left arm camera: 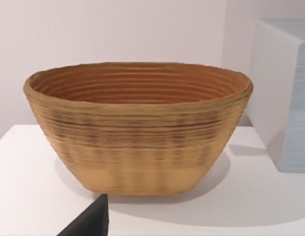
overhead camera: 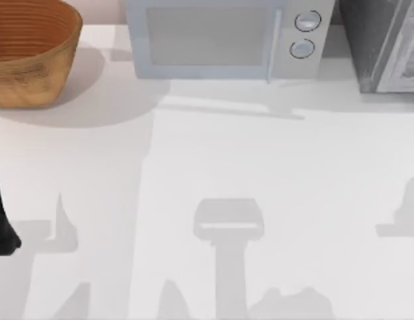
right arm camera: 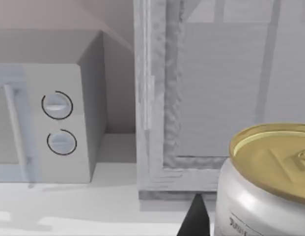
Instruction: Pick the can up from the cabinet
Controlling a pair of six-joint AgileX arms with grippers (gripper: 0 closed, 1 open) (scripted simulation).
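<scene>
Silver can with a gold lid sat close in front of the grey cabinet, right arm's camera right on it.

In the right wrist view the silver metal can with the gold top [right arm camera: 270, 182] stood upright, very near, just in front of the pale grey cabinet [right arm camera: 216, 93]; the boxy white microwave with two round dials [right arm camera: 54, 123] stood beside that cabinet. A dark finger tip [right arm camera: 194, 219] poked in beside the can, but whether the right claw was apart or together, I cannot tell. From above, the left arm [overhead camera: 1, 227] sat at the table's left edge, well away from the microwave [overhead camera: 220, 37], its claw state impossible to tell. Its camera faced the round woven tan basket [left arm camera: 137, 123] on the white table [left arm camera: 24, 187].
</scene>
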